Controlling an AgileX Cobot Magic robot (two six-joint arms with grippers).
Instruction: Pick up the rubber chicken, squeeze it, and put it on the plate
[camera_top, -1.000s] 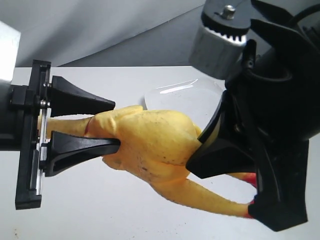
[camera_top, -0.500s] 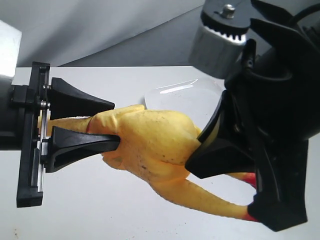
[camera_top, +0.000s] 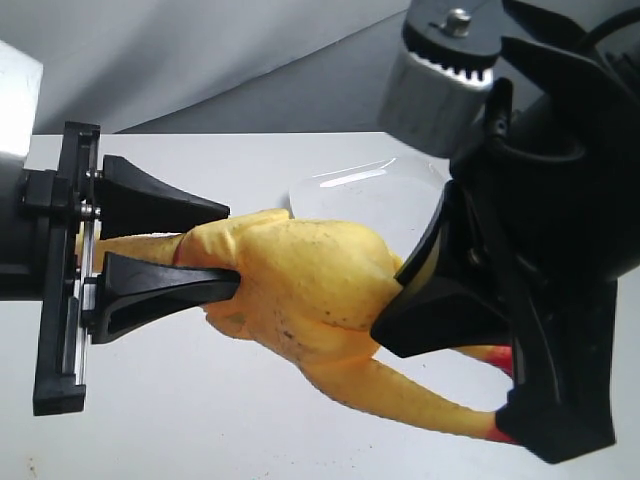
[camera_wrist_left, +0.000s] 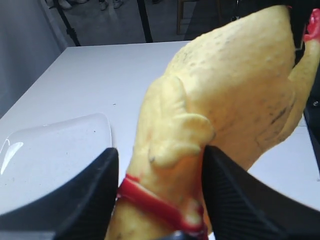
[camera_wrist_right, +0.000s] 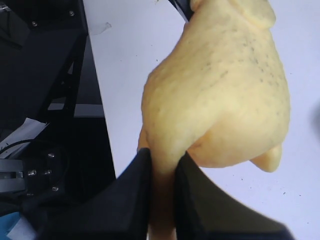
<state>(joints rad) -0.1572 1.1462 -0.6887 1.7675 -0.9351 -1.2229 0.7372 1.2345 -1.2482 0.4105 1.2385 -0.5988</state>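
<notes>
The yellow rubber chicken (camera_top: 300, 280) hangs above the white table, held between both arms. My left gripper (camera_top: 235, 248) is shut on its neck end; in the left wrist view (camera_wrist_left: 160, 150) the black fingers (camera_wrist_left: 85, 195) press both sides beside the red wattle (camera_wrist_left: 160, 205). My right gripper (camera_top: 400, 290) is shut on the thin leg end, and the red feet (camera_top: 500, 430) stick out below it. The right wrist view shows the speckled body (camera_wrist_right: 225, 90) and my right gripper (camera_wrist_right: 164, 155) pinched on the narrow part. The glossy white plate (camera_top: 345, 190) lies on the table behind the chicken, also visible from the left wrist (camera_wrist_left: 50, 150).
The white table (camera_top: 200, 420) spreads under the chicken, its far edge meeting a grey backdrop. Dark frame parts and cables (camera_wrist_right: 45, 100) stand past the table's side edge. Stand legs (camera_wrist_left: 145, 20) show beyond the table's far end.
The lower finger of my left gripper has crept upward, narrowing the gap on the chicken. The chicken's leg end has sagged very slightly. The right arm is unmoved.
</notes>
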